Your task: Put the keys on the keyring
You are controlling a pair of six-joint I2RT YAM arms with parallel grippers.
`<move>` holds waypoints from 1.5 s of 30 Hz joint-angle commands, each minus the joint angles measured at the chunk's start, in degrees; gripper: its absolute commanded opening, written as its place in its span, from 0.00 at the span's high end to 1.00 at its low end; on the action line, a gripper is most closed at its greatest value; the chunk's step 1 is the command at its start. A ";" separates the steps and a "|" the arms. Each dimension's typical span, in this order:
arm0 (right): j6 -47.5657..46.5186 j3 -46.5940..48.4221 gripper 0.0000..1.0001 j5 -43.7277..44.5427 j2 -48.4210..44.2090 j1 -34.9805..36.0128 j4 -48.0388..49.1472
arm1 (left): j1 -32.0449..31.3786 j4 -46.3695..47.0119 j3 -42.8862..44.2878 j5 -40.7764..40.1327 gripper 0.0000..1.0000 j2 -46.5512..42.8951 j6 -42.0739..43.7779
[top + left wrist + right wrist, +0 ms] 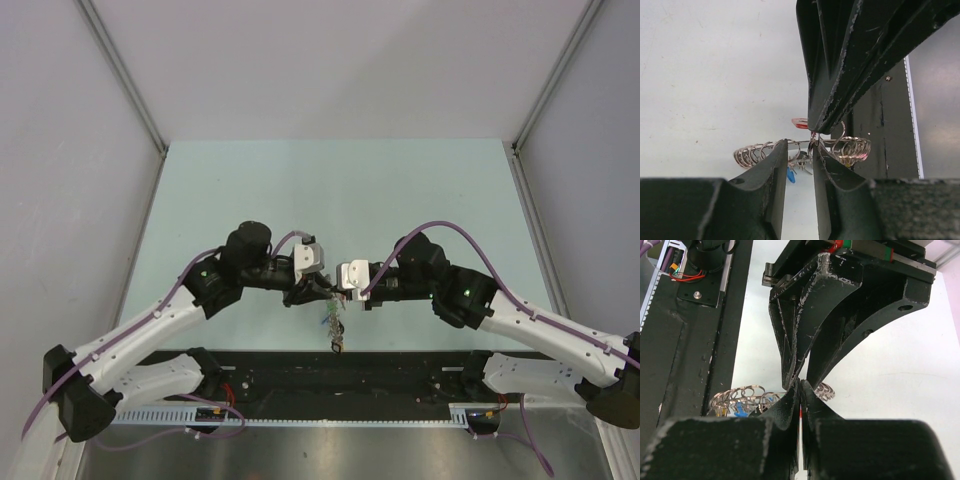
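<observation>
**A:** Metal on metal. How did it handle?

**B:** Light, stiff and slippery, I judged, with the tag the surest hold. The right tool (814, 131) was pinched shut on the red-tagged key (800, 122). At its nine o'clock, the left tool (798, 149) stood slightly apart astride the keyring (752, 153).

**A:** Room?

**B:** Open bench (330, 190) toward twelve. The black rail (330, 375) crowded six.

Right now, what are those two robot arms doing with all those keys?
They meet above the table, holding up a big keyring fringed with small keys. The right fingers are shut, seemingly pinching the red-tagged key right at the ring. The left fingers stand a little apart with the ring's wire running between them. Whether the key is on the ring yet, I can't tell.
</observation>
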 commanded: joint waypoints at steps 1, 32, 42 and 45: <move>-0.15 3.46 1.00 -0.82 -0.98 -0.16 3.42 | 0.24 2.92 -0.46 2.11 0.69 0.14 -1.59; 9.88 1.00 0.69 15.17 -3.88 3.70 2.09 | 1.47 12.86 -6.35 -12.57 0.99 -11.12 -7.40; 0.47 4.95 0.59 13.43 1.21 3.97 3.16 | 1.38 9.07 -4.68 -11.42 1.00 -10.41 -5.20; -0.59 6.54 0.60 12.10 3.94 4.05 2.54 | 1.38 8.98 -4.59 -11.25 1.00 -10.50 -5.20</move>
